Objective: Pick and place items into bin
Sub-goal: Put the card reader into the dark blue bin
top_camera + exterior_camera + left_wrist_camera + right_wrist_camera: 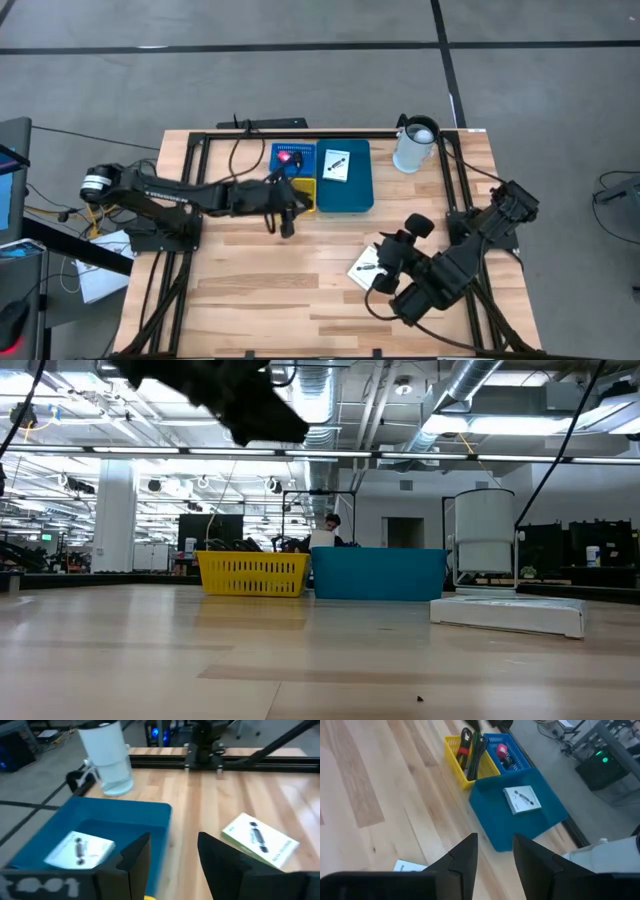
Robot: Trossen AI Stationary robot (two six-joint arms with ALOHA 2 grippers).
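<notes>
Left gripper (288,222): hangs over the desk (260,290) just at the 6 o'clock side of the yellow basket (303,197). Its fingers (134,862) are apart and hold nothing.
Right gripper (383,272): sits over the white card (364,266) at about 4 o'clock on the desk. Its fingers (462,857) are apart with nothing between them.
White card on desk: lies flat on the wood, well apart from the bins. It looks like the next thing to pick up.
Blue bin (347,185): at 12 o'clock on the desk. One white card (337,164) already lies inside, so it seems to be where cards go.
Yellow basket: touches the blue bin's side. It holds green and black bundled cables, standing slanted.
Small blue basket (293,156): holds a red-pink piece (287,158).
White jug (414,144): stands upright beside the blue bin, out of the way.
</notes>
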